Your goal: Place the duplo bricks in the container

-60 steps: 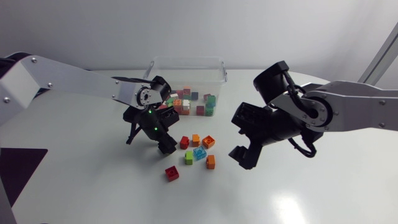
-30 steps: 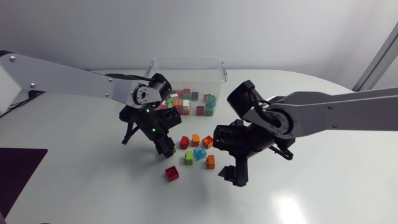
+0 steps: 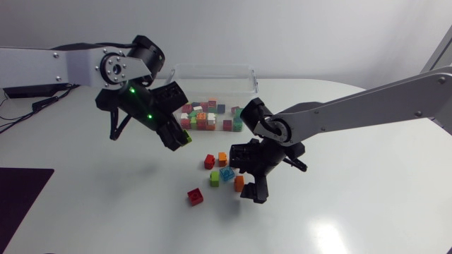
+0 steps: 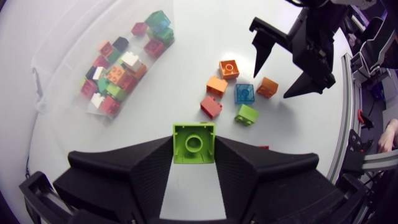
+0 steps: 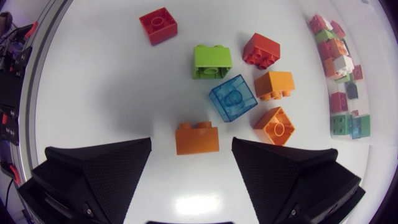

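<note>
As left fingers (image 4: 155, 158) lifted green brick (image 4: 194, 143), right fingers (image 5: 121, 168) neared orange brick (image 5: 196, 137)

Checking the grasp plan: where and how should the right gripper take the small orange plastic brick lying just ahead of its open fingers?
Grip the small orange plastic brick by its two end faces, coming down from above. It lies on its side, studs toward the translucent blue brick, with each end facing one open finger of the right gripper.
</note>
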You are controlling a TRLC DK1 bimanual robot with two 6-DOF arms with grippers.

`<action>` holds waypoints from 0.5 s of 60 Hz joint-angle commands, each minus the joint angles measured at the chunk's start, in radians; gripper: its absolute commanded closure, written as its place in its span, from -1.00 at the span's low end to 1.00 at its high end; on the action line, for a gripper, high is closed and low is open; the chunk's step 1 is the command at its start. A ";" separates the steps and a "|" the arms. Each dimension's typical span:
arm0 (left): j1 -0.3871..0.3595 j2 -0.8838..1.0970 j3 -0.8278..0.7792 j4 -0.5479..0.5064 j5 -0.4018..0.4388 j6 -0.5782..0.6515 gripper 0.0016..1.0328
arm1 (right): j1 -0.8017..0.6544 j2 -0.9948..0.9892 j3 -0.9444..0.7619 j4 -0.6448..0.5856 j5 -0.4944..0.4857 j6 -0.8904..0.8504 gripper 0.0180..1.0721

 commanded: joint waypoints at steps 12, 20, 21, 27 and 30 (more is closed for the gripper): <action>0.047 -0.023 0.146 -0.050 0.056 0.024 0.20 | -0.008 0.075 0.095 -0.070 -0.013 -0.065 0.12; 0.045 -0.007 0.184 -0.061 0.056 0.024 0.20 | 0.000 0.101 0.133 -0.115 0.010 -0.076 0.29; 0.045 -0.007 0.187 -0.061 0.056 0.024 0.20 | 0.000 0.103 0.136 -0.118 0.015 -0.076 0.29; 0.045 0.010 0.221 -0.064 0.058 0.019 0.20 | 0.001 0.118 0.173 -0.195 0.032 -0.085 0.35; 0.045 0.017 0.243 -0.064 0.059 0.015 0.20 | -0.002 0.115 0.181 -0.219 0.050 -0.087 0.36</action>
